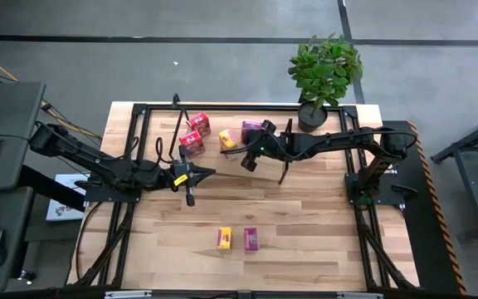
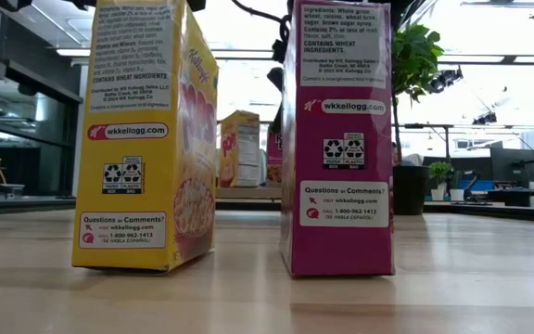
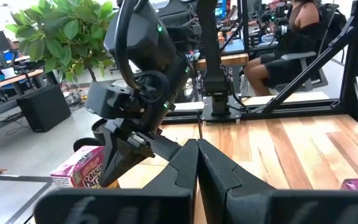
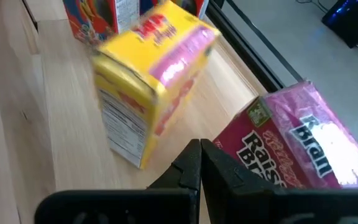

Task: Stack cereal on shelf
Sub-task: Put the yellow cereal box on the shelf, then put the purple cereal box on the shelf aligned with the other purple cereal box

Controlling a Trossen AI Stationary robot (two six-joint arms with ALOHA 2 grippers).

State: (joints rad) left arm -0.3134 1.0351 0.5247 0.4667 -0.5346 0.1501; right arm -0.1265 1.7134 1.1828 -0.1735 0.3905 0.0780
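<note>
I see my left gripper (image 1: 208,174) over the middle of the table (image 1: 305,241), its fingers pressed tight together with nothing in them. My right gripper (image 1: 248,161) hangs near the back, fingers tight together too, holding nothing, just beside a yellow box (image 1: 227,139) and a purple box (image 1: 252,130). Two red boxes (image 1: 196,134) sit next to them on the shelf (image 1: 222,112) board. One more yellow box (image 1: 224,238) and purple box (image 1: 251,239) stand side by side near the front edge. A potted plant (image 1: 324,75) stands at the back corner.
</note>
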